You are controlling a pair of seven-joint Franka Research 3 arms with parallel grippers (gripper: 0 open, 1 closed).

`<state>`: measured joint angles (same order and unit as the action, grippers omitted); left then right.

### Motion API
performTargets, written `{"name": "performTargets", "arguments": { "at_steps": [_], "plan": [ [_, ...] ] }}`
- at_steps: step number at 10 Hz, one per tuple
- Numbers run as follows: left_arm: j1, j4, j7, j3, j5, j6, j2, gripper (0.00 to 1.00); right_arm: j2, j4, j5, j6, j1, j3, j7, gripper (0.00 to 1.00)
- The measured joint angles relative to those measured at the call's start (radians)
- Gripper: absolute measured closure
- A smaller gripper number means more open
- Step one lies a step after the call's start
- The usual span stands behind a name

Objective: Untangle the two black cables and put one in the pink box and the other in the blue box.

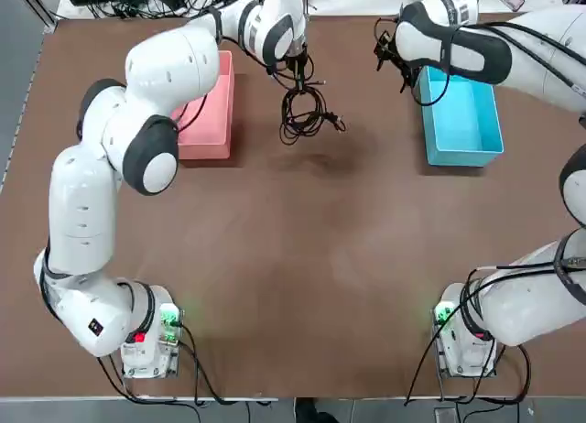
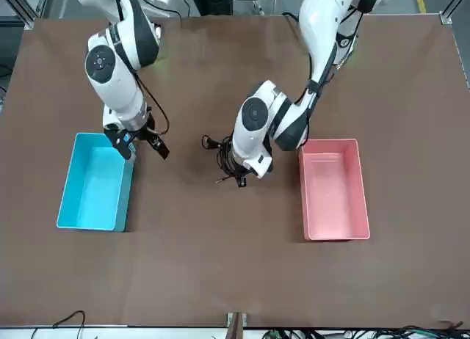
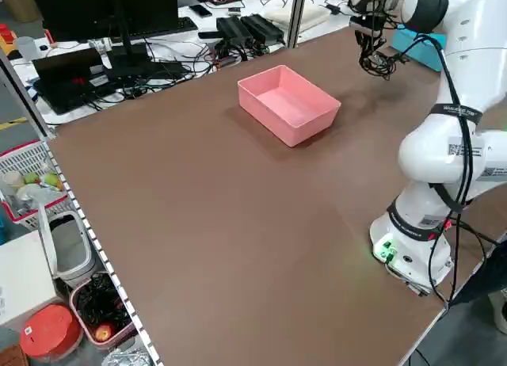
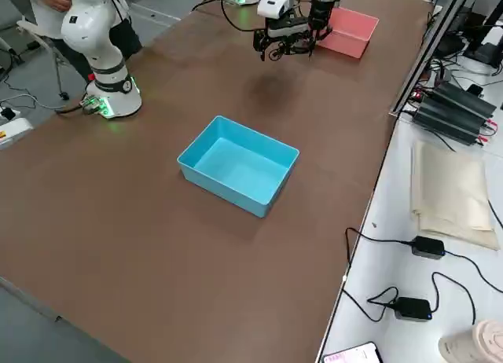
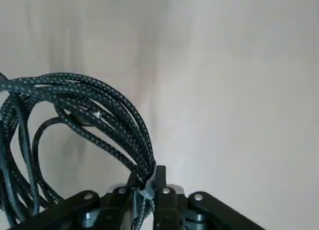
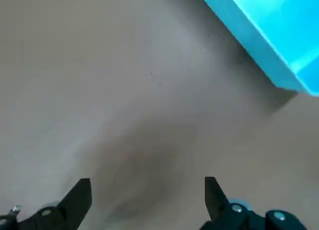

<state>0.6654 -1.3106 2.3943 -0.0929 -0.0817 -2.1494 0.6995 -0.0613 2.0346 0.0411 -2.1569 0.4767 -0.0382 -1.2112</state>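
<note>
Left jaws [image 5: 153, 182] clamped on black cable coil [image 1: 304, 113].
I have it above the surface [image 1: 302, 258]; right jaws [image 6: 148, 190] are apart, near the blue box [image 1: 462, 121].

Brown tabletop [image 1: 311, 286], pink bin [image 2: 335, 192] and blue bin [image 2: 95, 185] set well apart on it, left arm base [image 1: 146, 357] and right arm base [image 1: 462, 352] mounted near one edge.

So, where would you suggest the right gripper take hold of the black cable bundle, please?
I'd take the plug end that juts out of the black cable bundle, coming from the robot's right with the open right gripper. It stands clear of the crowded loops, while the left gripper pinches the bundle at its far side, so the fingers should not meet.
</note>
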Motion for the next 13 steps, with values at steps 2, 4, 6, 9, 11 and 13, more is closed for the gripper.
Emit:
{"name": "performTargets", "arguments": {
  "at_steps": [2,4,6,9,11,13],
  "plan": [
    [0.002,0.002,0.011,-0.004,-0.039,0.017,-0.041,0.85,0.0,0.0,0.0,0.001,0.028,0.0,-0.077,0.0],
    [0.007,0.005,0.063,-0.009,-0.043,0.022,-0.064,0.85,0.0,0.0,0.001,0.003,0.055,0.001,-0.161,0.0],
    [0.033,0.019,0.124,-0.009,-0.043,0.022,-0.067,0.85,0.0,-0.003,0.001,0.022,0.09,0.001,-0.236,0.0],
    [0.055,0.034,0.206,-0.009,-0.043,0.022,-0.067,0.85,0.001,-0.02,0.007,0.053,0.121,0.001,-0.34,0.0],
    [0.06,0.036,0.24,-0.009,-0.043,0.021,-0.067,0.85,0.001,-0.022,0.012,0.053,0.144,0.001,-0.386,0.0],
    [0.063,0.047,0.268,-0.009,-0.043,0.021,-0.067,0.85,0.001,-0.022,0.013,0.054,0.16,0.001,-0.423,0.0]
  ]
}}
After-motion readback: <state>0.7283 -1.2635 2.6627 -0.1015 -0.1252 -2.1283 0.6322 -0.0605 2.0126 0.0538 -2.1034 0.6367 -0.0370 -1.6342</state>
